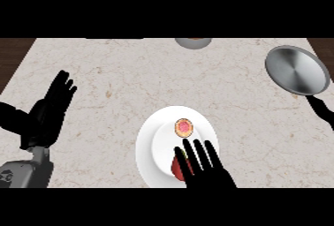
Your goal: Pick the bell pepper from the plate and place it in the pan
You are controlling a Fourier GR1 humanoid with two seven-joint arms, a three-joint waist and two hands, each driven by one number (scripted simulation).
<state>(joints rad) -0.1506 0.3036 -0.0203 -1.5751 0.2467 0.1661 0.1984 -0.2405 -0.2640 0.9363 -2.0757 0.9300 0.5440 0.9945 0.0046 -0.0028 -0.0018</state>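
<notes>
Head view, step: the reach for the pepper (176, 167) was in hand; nothing had been lifted yet.
Right hand (207, 173): it hovered over the near part of the plate (151, 132), fingers (200, 152) straight and spread, holding nothing.
Pepper: red, on the plate's near side, mostly hidden under the right hand; only its left edge showed.
Plate: white, near the table's (130, 75) front edge, right of centre; a small round pink-centred item (184, 127) lay on its far part, clear of the hand.
Pan (297, 69): grey, at the table's far right corner, handle pointing toward the front edge; well apart from the plate.
Left hand (52, 106): open, resting by the left edge.
Bowl (193, 42): at the far edge.
Next move, as judged: lower, curl the fingers round the pepper, then lift and carry it right and away to the pan.
</notes>
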